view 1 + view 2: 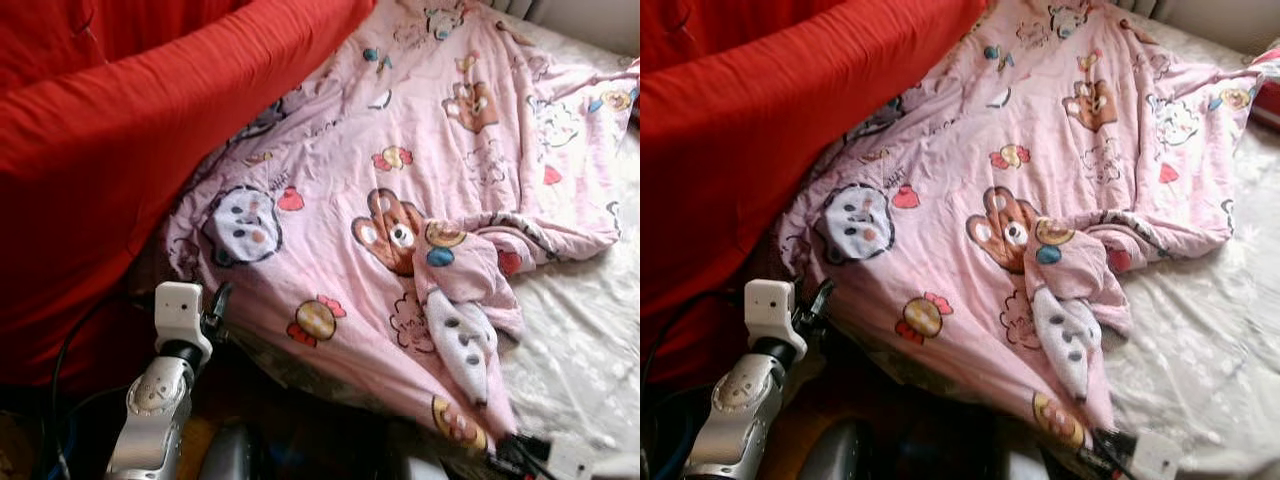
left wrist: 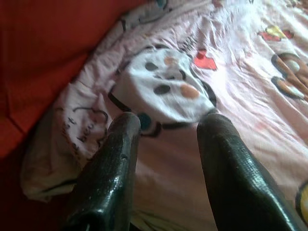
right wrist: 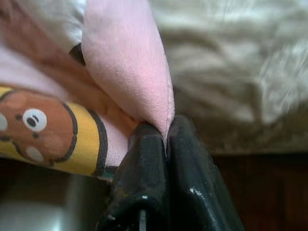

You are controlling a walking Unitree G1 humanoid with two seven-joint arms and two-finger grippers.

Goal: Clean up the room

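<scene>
A pink quilt (image 1: 400,130) printed with cartoon bears and faces lies spread over a bed, with one fold flipped back near its front edge. My right gripper (image 3: 166,127) is shut on the quilt's near right corner (image 3: 130,67), the pink cloth pinched between its fingers at the bed's front edge (image 1: 510,455). My left gripper (image 2: 168,120) stands open just short of the quilt's near left corner, its fingers (image 1: 215,310) pointing at a white face print (image 2: 168,86). Nothing lies between its fingers.
A big red cover (image 1: 130,110) rises along the left side and overlaps the quilt's edge. A white patterned sheet (image 1: 590,340) lies bare on the bed's right part. Dark floor and cables sit below the bed's front edge.
</scene>
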